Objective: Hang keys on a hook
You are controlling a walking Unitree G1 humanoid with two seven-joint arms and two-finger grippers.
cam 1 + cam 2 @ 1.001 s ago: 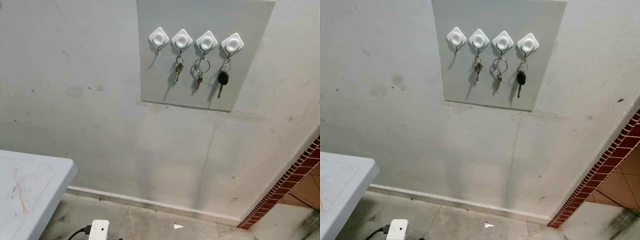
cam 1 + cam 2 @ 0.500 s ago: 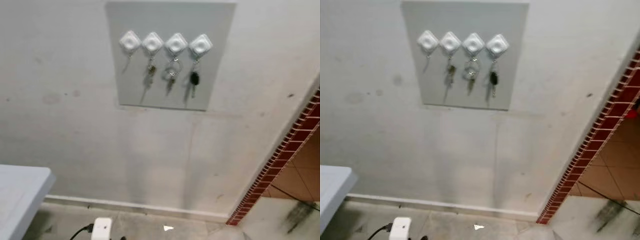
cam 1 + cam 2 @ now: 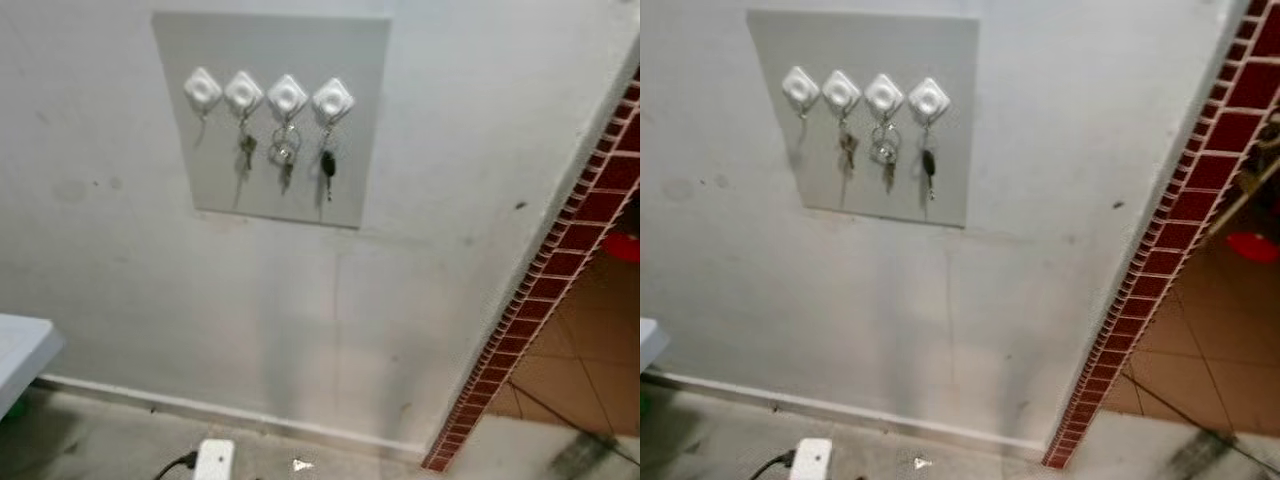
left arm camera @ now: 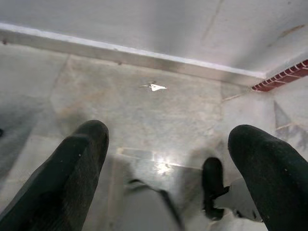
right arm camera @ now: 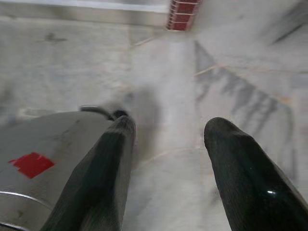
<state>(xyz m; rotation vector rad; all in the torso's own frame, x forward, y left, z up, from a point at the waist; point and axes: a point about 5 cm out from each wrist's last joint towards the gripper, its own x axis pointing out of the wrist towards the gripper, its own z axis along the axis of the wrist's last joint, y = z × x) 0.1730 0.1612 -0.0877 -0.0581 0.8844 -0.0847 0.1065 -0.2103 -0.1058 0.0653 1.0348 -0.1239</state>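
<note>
While both arms hung idle over the concrete floor [image 4: 144,110], the left gripper [image 4: 168,178] and right gripper [image 5: 166,159] had their fingers spread apart, holding nothing. Left of the grey hook board [image 3: 270,120], a white table corner [image 3: 20,350] edged in. On the board, the leftmost hook [image 3: 202,89] was bare; three key sets [image 3: 285,150] hung from the others. Right of the board, a red brick edge [image 3: 530,310] bordered tiled floor [image 3: 570,370]. No writing was legible.
</note>
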